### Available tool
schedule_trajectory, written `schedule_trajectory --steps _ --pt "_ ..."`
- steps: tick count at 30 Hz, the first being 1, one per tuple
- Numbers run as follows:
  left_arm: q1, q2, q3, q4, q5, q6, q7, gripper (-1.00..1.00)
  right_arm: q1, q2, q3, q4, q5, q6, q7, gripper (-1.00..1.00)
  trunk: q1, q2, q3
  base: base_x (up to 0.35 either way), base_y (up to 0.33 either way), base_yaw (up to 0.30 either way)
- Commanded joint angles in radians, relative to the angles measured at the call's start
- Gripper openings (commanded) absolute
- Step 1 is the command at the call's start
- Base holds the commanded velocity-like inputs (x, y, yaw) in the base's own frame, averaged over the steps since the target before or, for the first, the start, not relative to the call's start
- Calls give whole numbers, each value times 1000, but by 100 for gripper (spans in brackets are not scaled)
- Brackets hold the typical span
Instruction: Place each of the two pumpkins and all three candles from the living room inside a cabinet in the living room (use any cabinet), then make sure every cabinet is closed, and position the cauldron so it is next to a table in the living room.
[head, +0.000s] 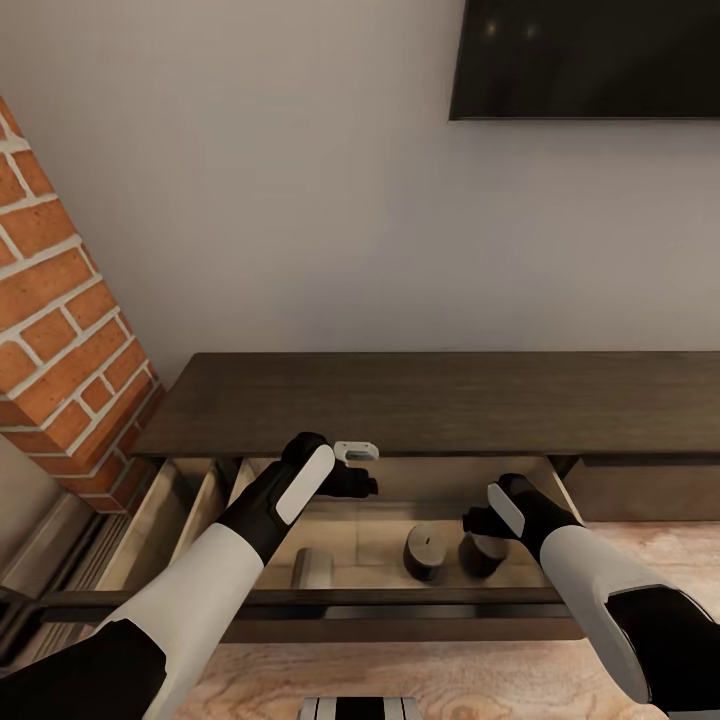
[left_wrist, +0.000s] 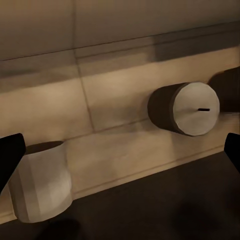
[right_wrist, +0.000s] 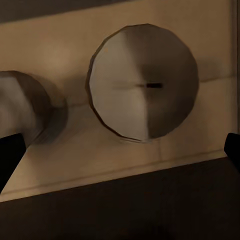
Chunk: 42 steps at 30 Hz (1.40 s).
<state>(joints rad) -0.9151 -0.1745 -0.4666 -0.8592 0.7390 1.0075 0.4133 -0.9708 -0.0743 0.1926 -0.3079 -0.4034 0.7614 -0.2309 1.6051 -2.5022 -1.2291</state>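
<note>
The cabinet (head: 430, 400) is a long dark-brown unit with two drawers (head: 400, 603) pulled out, pale wood inside. Three candles lie in the right one. A pale one (head: 313, 566) (left_wrist: 42, 185) rests at the left. A dark one (head: 427, 551) (left_wrist: 192, 107) stands in the middle, and beside it on the right is another candle (head: 480, 555) (right_wrist: 145, 82). My left gripper (head: 362, 468) hovers open over the drawer's back. My right gripper (head: 478, 525) is open just above the rightmost candle, fingertips spread wide of it. The pumpkins, cauldron and table are out of view.
A brick column (head: 60, 330) rises at the left, close to the cabinet's end. A second drawer (head: 170, 510) with dividers stands open left of the first. A dark TV (head: 590, 55) hangs on the wall above. Wood floor (head: 300, 680) lies in front.
</note>
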Motion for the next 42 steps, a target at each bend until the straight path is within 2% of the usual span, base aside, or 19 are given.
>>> schedule_trajectory --steps 1,11,22,28,32,42 --pt "-1 0 -1 0 10 2 10 100 0 -1 7 -2 -11 4 -7 100 0 0 -1 0 0 0" --pt "-1 0 0 0 11 1 10 100 0 -1 7 -2 -11 4 -7 100 0 0 -1 0 0 0" --pt "-1 0 0 9 11 2 11 100 0 -1 7 -2 -10 7 -7 100 -5 2 42 0 0 0" --pt "-1 0 1 38 15 4 9 100 0 -1 4 -2 -9 18 -9 100 -28 44 61 0 0 0" --pt "-1 0 1 102 21 5 9 100 0 -1 3 -2 -10 25 -14 100 -43 72 73 0 0 0" --pt "-1 0 0 192 24 5 9 100 0 -1 2 -2 -11 101 6 100 -82 142 104 0 0 0"
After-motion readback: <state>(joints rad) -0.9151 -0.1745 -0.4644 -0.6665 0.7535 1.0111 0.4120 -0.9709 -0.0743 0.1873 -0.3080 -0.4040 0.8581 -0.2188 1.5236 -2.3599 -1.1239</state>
